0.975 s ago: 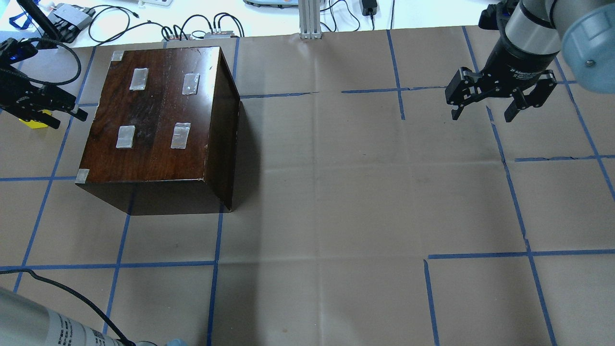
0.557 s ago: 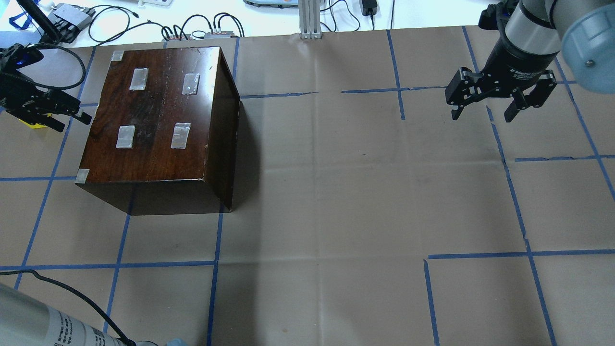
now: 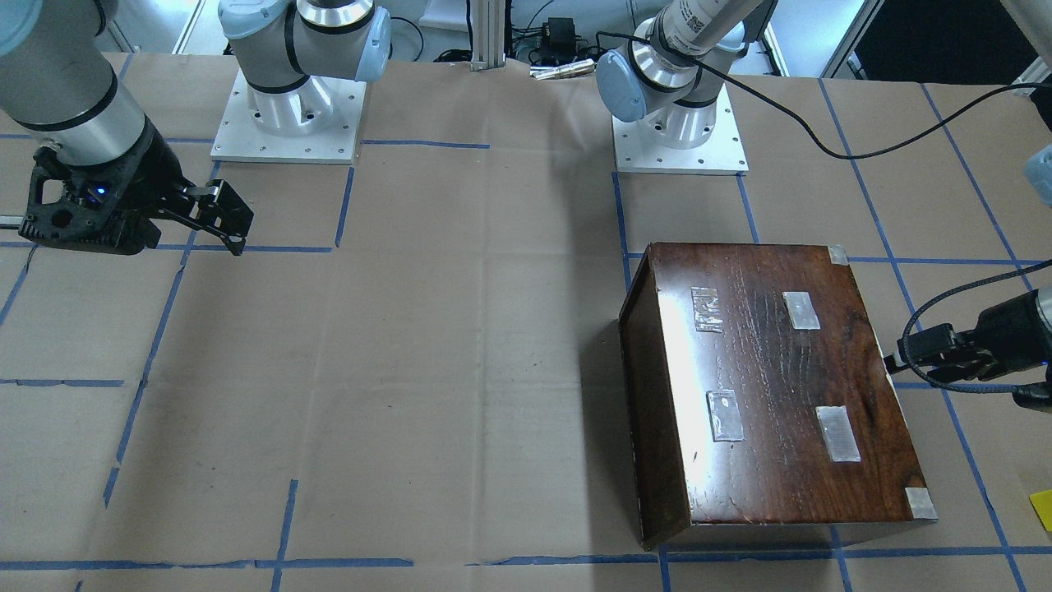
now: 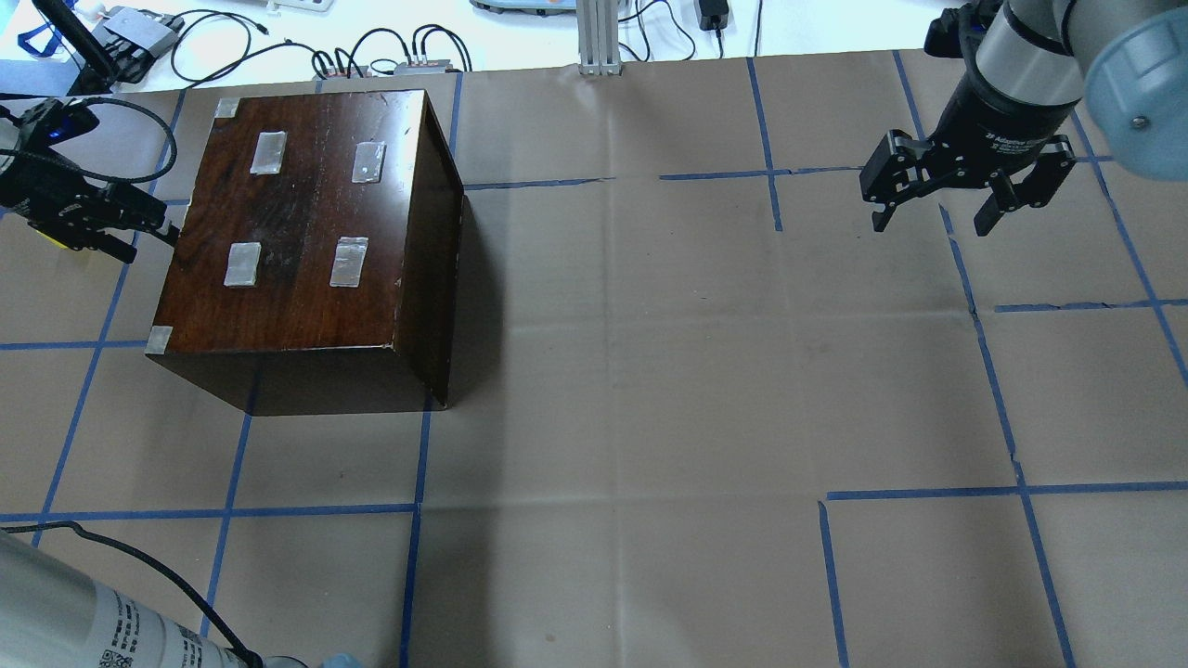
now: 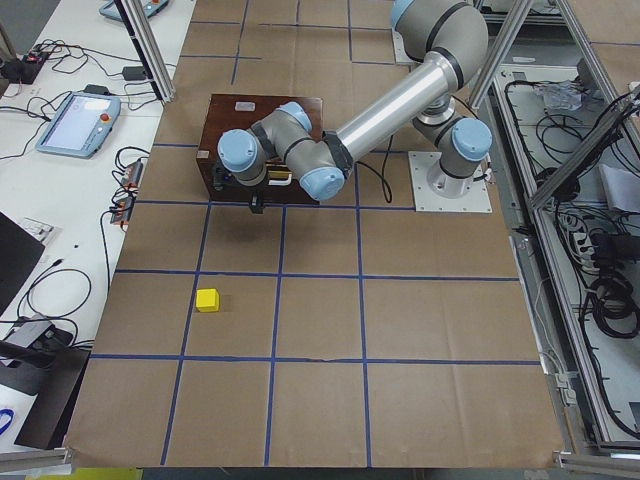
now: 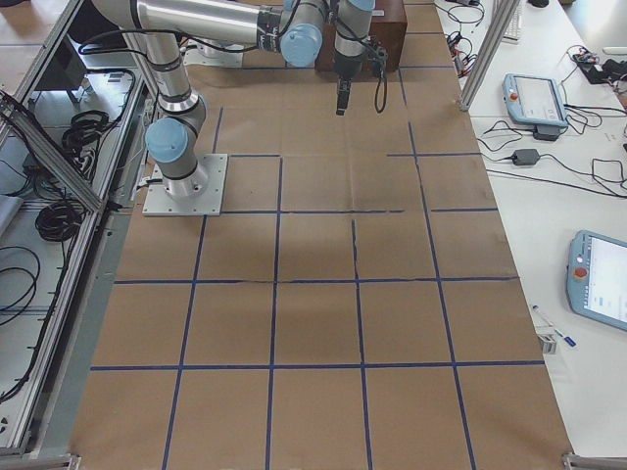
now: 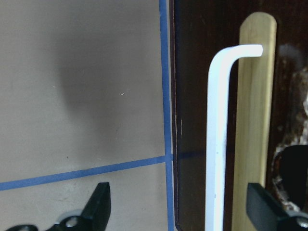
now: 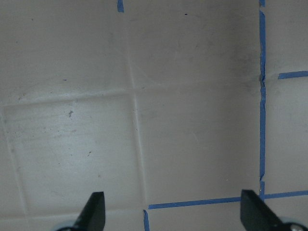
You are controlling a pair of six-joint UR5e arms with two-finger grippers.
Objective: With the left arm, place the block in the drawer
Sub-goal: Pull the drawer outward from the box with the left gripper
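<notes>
The yellow block lies on the paper, apart from the box, and shows at the edge of the front view. The dark-brown box has its drawer shut; the drawer front carries a white handle. My left gripper is open and empty at the box's left side. In the left wrist view the handle stands between its fingers. My right gripper is open and empty, far right, over bare paper.
Brown paper with blue tape lines covers the table. The left arm's loose black cable hangs over the table in front of the box. Cables and devices lie beyond the far edge. Both arm bases stand at the robot's side.
My left gripper has moved down a little at the box's left side, by the drawer front. The right arm has not moved.
</notes>
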